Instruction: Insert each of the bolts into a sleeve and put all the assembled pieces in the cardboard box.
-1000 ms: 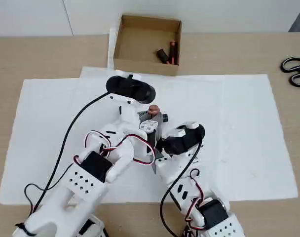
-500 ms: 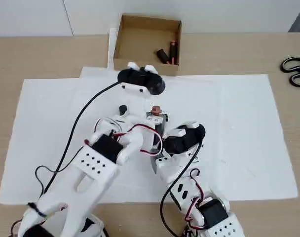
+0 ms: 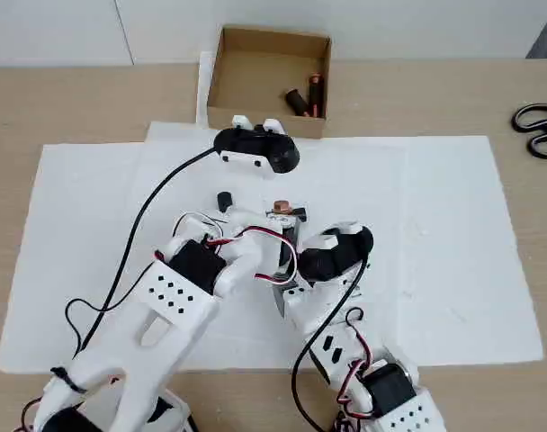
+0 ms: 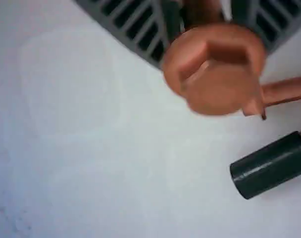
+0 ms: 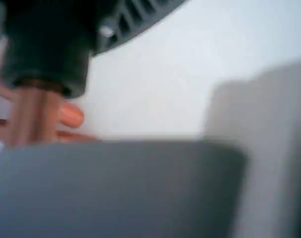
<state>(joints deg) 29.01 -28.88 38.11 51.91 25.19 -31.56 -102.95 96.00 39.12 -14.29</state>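
The surface [image 3: 94, 99] carries a white sheet [image 3: 435, 225], and the open box [image 3: 251, 76] sits at the sheet's far edge.

The left arm leans over the sheet on the near side of the box, with its wrist just short of the box's front wall. The left fingers [image 4: 125, 25], grey and ribbed, are closed on the copper shank of the bolt [image 4: 215, 69] just under its head, one finger on each side. The bolt stands upright with its head up, a little in front of the box and roughly in line with the box's middle.

A loose sleeve [image 4: 269, 171], black, and a loose bolt [image 4: 286, 91] lie flat on the sheet under the left wrist. They are near each other and apart from the held bolt. I cannot tell where they lie relative to the box.

The right arm comes at the held bolt from the side away from the box. One ribbed right finger [image 5: 135, 20] lies against the black sleeve [image 5: 46, 49], and the fingers look closed on it, though the second finger is too blurred to make out. The copper shank runs out of the sleeve's end, so the bolt sits only partly in.

Inside the box, assembled pieces [image 3: 305, 97] lie against its right wall. Scissors [image 3: 536, 129] rest on the bare surface well to the right of the box.
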